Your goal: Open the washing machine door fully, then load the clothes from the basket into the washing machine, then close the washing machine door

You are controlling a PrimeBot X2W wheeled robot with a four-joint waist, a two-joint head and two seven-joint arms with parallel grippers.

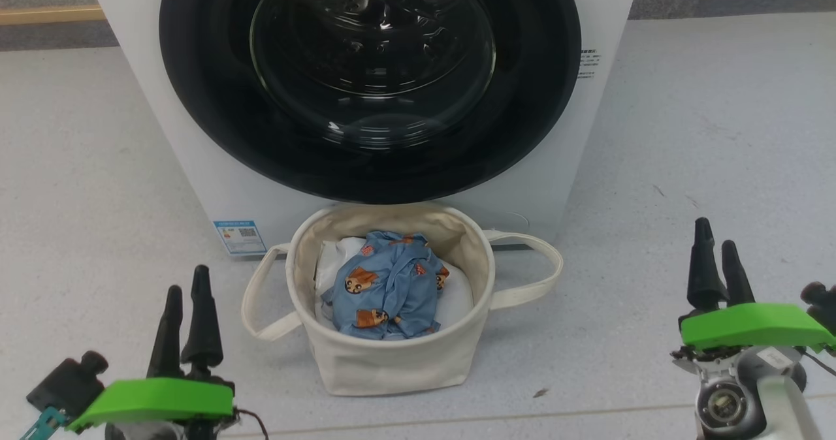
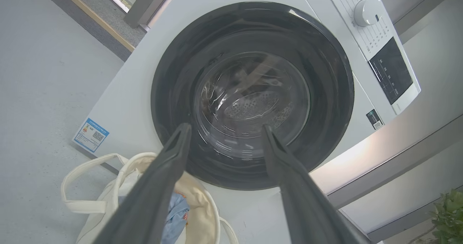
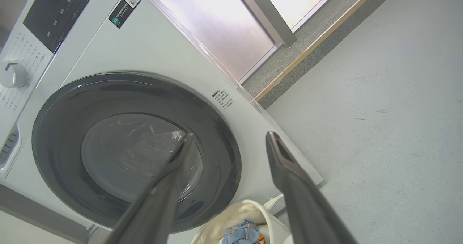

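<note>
So, washing machine door (image 1: 366,81) shut, top cropped | dial (image 2: 367,11) in wrist views | left gripper (image 1: 187,280), right gripper (image 1: 715,232) jaws spread, empty

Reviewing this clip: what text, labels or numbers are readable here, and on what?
No text is legible.
Blue label with QR code, washing machine lower corner: too small.
Grey print beside washing machine door: too small.
Control panel markings: blurred.
Dark QR sticker near panel: too small.

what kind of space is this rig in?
Probably a laundry corner, or a lab mock-up of one: a white front-loading washing machine on a grey floor, a canvas basket of clothes before it, frosted glass panels behind.
</note>
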